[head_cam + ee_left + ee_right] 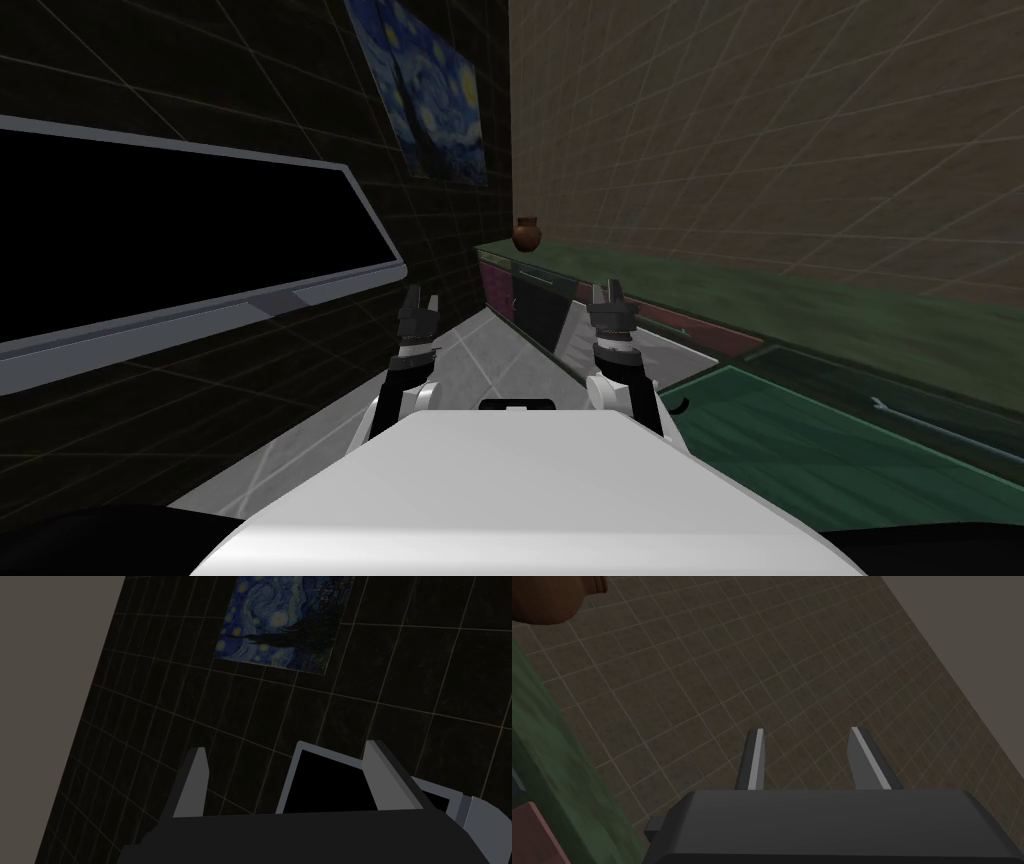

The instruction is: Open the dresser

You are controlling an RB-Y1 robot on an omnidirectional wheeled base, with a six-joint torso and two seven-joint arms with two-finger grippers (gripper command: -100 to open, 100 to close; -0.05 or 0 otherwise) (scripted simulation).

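Dresser [800, 300], green top, on the robot's right. Its long axis runs along the brown tiled wall [760, 130], its front facing the room. A brown vase [527, 232] stands on its far end, contents not visible. Left gripper [421, 300] and right gripper [607, 293] are both spread and empty, short of it.

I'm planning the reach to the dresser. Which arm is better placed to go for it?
Right, probably. The right gripper hangs open close beside the green-topped dresser, which runs along that side. The left gripper faces the dark tiled wall with the painting, away from the dresser.
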